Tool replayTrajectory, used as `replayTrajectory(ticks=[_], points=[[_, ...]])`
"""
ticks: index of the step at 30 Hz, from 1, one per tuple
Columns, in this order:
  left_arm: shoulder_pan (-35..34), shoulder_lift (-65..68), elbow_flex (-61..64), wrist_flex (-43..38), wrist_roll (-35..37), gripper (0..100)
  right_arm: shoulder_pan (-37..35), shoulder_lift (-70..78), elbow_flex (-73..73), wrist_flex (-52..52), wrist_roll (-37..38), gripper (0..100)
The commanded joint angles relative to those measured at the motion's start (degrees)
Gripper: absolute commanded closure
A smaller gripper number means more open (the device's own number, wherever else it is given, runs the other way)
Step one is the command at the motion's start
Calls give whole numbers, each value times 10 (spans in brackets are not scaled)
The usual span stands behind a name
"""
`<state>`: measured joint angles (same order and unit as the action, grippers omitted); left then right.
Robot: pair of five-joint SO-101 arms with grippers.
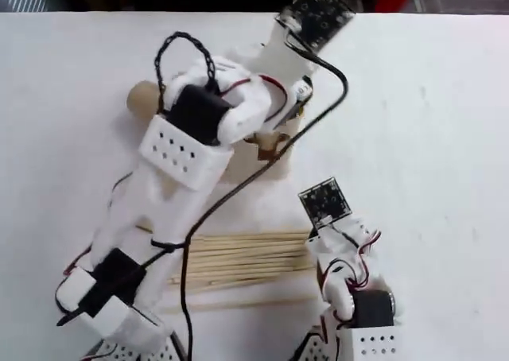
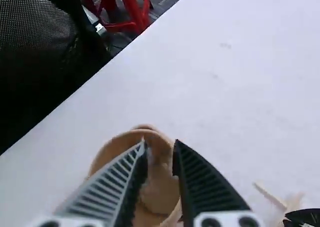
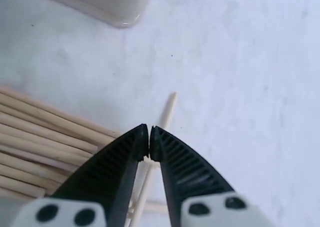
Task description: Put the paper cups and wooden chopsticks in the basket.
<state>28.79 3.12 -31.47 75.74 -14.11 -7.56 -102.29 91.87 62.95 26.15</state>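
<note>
Wooden chopsticks [image 1: 238, 258]: in the high view, a bundle lying flat on the table [image 1: 445, 138]. Its long axis runs side to side, between my two arm bases and the basket [image 1: 248, 170] just beyond it. My right arm stands at the bundle's right-hand ends and is the nearer arm to them. My left arm stretches over the basket. A loose paper cup [image 1: 143, 98] lies on its side on the table, just left of that arm.

Left wrist view: my left claw [image 2: 159, 148] is slightly open and holds nothing, its fingers apart over the basket. Bare table lies beyond. Judged: the loose cup still needs putting into the basket.

Right wrist view: my right claw [image 3: 150, 131] is clenched, its tips meeting over a stray chopstick [image 3: 169, 107]. That stick runs along my reach, beside the bundle's ends. Whether it is pinched I cannot tell. The basket's corner lies ahead, across bare table.
</note>
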Motion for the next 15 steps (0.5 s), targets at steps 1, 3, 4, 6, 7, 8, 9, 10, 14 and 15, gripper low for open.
replayTrajectory(ticks=[1, 3, 4, 6, 7, 8, 9, 10, 14, 15], points=[[-46, 9, -10, 22, 36, 894, -3, -5, -4, -9, 5, 981], [-65, 30, 30, 19, 38, 894, -3, -5, -4, -9, 5, 981], [-73, 43, 52, 18, 39, 894, -3, -5, -4, -10, 5, 981], [-85, 66, 88, 3, 41, 894, -3, -5, -4, -10, 5, 981], [-91, 76, 102, -10, 42, 894, -3, -5, -4, -10, 5, 981], [-95, 84, 110, -21, 42, 894, -3, -5, -4, -10, 5, 981], [-97, 89, 110, -25, 42, 894, -3, -5, -4, -10, 5, 981], [-100, 91, 108, -29, 42, 894, -3, -5, -4, -10, 5, 981], [-105, 75, 15, 16, 41, 894, -3, -5, -4, -10, 5, 981], [-104, 68, -21, 36, 40, 893, -3, -5, -4, -10, 5, 981]])
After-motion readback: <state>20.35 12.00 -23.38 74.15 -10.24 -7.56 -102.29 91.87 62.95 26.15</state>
